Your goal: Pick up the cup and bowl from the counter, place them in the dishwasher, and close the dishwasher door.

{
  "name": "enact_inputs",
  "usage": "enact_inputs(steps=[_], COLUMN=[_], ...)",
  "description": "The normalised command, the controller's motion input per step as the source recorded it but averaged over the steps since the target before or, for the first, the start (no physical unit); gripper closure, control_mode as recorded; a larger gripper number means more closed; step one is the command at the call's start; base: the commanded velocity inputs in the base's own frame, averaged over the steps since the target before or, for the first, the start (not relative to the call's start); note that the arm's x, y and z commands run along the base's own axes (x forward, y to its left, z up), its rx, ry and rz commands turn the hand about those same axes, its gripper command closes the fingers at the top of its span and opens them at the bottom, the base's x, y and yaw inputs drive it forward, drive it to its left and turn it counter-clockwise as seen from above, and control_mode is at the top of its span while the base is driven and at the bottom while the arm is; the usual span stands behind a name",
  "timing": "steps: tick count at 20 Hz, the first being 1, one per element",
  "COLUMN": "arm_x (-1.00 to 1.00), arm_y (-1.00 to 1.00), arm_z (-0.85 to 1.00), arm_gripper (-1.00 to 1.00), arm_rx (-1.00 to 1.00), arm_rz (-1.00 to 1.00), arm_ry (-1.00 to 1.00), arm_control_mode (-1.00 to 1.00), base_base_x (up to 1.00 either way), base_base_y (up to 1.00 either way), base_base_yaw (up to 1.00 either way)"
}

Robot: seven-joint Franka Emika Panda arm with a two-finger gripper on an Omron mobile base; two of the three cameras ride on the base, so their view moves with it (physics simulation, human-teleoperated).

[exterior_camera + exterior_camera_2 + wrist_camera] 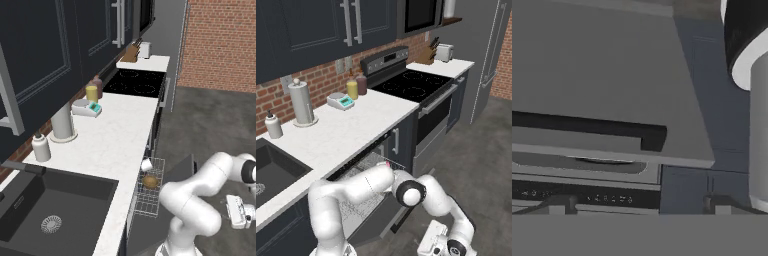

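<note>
The dishwasher door hangs open below the counter, and the white wire rack is pulled out over it. In the rack the white cup lies beside the tan bowl. My gripper hangs low over the floor, to the right of the door and apart from it. In the right base view my gripper is below the door, and my forearm hides most of the rack. In the hand view my gripper is open with nothing between its fingertips.
The counter carries a soap bottle, a paper-towel roll, a scale and a yellow bottle. A black sink is at the near end, a black cooktop further on. The dishwasher door's outer face faces the hand.
</note>
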Motion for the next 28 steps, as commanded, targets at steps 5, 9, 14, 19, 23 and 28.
enact_inputs(steps=[5,9,14,19,23,28], arm_x=[0.61,0.62,0.58,0.54,0.5,0.3], arm_y=[0.0,0.0,0.0,0.0,0.0,0.05], arm_z=[-0.35,-0.46,-0.54,-0.62,-0.66,-0.79], arm_gripper=[-1.0,-1.0,-1.0,-1.0,-1.0,-1.0], arm_rx=[0.2,0.12,0.03,0.0,0.0,0.0], arm_rz=[0.0,0.0,0.0,0.0,0.0,0.0], arm_ry=[-0.03,-0.01,-0.05,-0.06,-0.06,-0.02], arm_control_mode=[-1.0,-1.0,-1.0,-1.0,-1.0,-1.0], base_base_x=[0.0,0.0,0.0,0.0,0.0,0.0], base_base_y=[0.0,0.0,0.0,0.0,0.0,0.0], base_base_yaw=[0.0,0.0,0.0,0.0,0.0,0.0])
